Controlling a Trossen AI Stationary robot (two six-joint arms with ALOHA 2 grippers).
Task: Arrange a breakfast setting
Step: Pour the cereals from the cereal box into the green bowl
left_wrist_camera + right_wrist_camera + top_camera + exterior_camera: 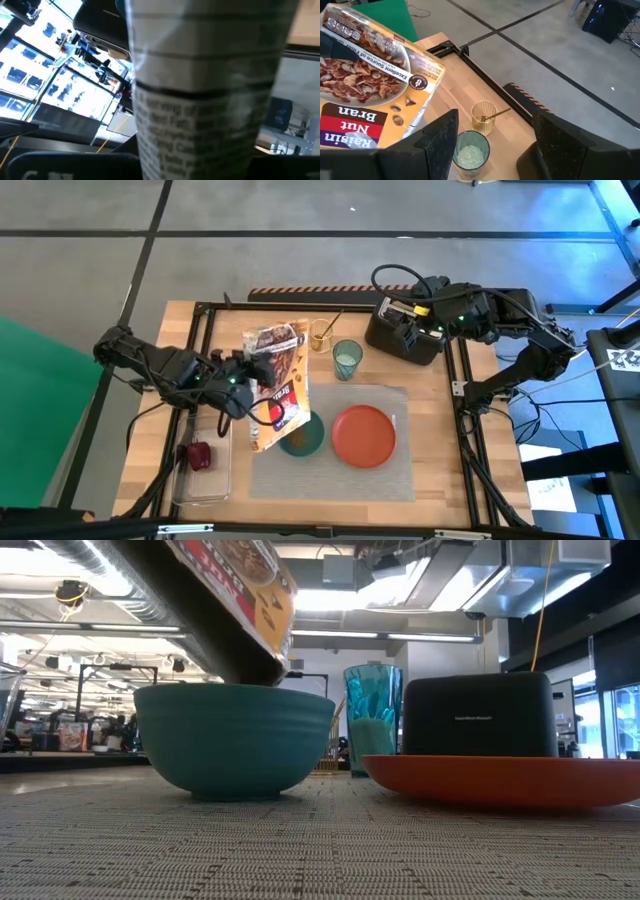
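Observation:
My left gripper [247, 385] is shut on a tilted cereal box [278, 380], whose lower end dips over the teal bowl [235, 740] on the grey placemat [385, 475]. The orange-red plate [363, 435] lies on the mat to the bowl's right. The translucent teal cup [347, 360] stands at the mat's far edge. The gold spoon stands in a gold wire holder [484, 117]. The dark-red fruit [198, 455] lies in the clear tray [205, 480]. My right gripper [495, 122] is open and empty above the black toaster [405, 330]. No bagel shows. My left gripper holds the cereal box at its left long edge [258, 385], about midway along it, coming level from the table's left. The printed narrow side [200, 125] fills its wrist view, and the fingers hardly show. The box is lifted clear and tilted, its lower corner [255, 670] inside the bowl's rim.
A black frame [200, 310] runs around the wooden tabletop. The toaster stands at the far right. The clear tray lies at the near left beside the mat. Bare mat lies in front of the bowl and plate.

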